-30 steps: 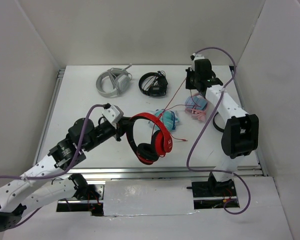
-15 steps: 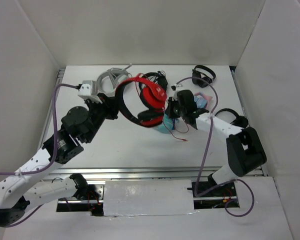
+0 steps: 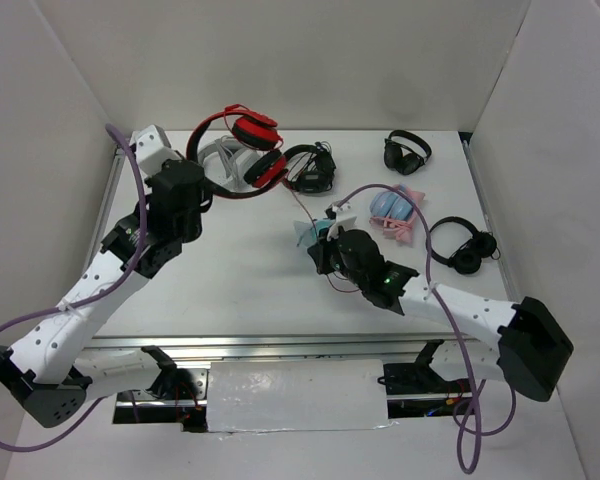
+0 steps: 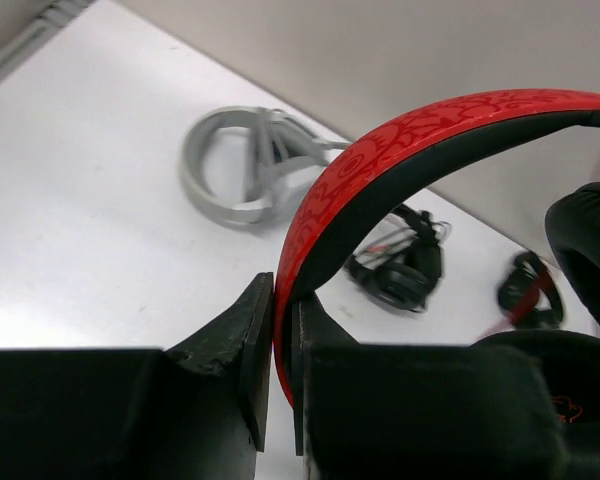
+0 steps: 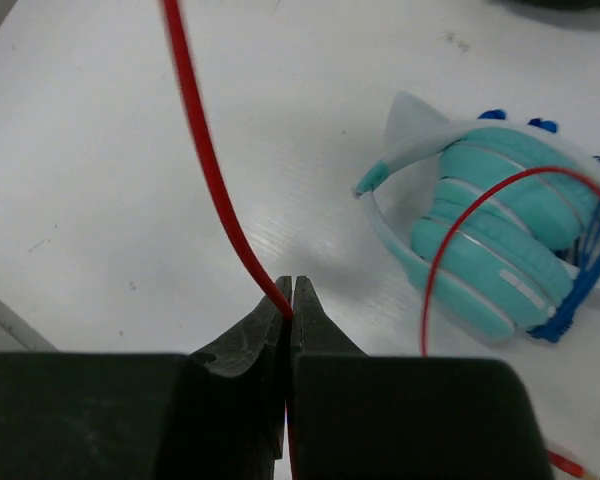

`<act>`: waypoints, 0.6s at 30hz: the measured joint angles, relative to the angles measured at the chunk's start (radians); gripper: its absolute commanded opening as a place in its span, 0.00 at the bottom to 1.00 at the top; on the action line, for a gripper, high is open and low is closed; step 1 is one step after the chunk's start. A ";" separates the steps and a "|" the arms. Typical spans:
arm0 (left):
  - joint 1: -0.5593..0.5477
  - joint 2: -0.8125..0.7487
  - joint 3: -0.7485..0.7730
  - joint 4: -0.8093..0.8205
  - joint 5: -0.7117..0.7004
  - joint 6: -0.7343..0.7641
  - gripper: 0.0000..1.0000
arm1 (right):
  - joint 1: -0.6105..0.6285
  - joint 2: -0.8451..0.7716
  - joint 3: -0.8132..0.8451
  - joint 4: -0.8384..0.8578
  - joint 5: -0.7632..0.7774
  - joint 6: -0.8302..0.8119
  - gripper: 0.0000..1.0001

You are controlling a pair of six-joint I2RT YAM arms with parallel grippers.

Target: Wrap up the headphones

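Note:
The red headphones (image 3: 248, 150) hang in the air over the back left of the table. My left gripper (image 3: 204, 190) is shut on their red-and-black headband (image 4: 400, 140); the wrist view shows the band pinched between the jaws (image 4: 283, 300). Both red earcups (image 3: 256, 130) with black pads point right. The thin red cable (image 5: 205, 150) runs down from them towards the middle of the table. There my right gripper (image 3: 326, 250) is shut on it, the jaws (image 5: 290, 290) pressed together well above the tabletop.
Teal headphones (image 5: 490, 240) lie right beside my right gripper, a loop of red cable across them. Grey headphones (image 3: 223, 162) and black ones (image 3: 308, 168) lie under the lifted pair. Two more black pairs (image 3: 408, 152) (image 3: 465, 245) and a pink-and-blue pair (image 3: 392, 210) lie on the right.
My left arm has swung the red headphones from the front middle up to the back left. My right arm has come from the back right to the middle, now near the teal headphones.

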 measured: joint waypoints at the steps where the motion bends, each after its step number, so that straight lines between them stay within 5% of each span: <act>1: 0.015 0.003 0.000 -0.022 -0.008 -0.012 0.00 | 0.016 -0.021 -0.006 -0.002 0.032 0.000 0.00; 10: 0.122 0.102 0.045 -0.207 -0.031 -0.154 0.00 | 0.162 -0.050 0.074 -0.073 0.274 -0.036 0.00; 18: 0.233 0.106 -0.022 -0.156 0.225 -0.145 0.00 | 0.115 0.143 0.203 -0.079 0.266 -0.068 0.00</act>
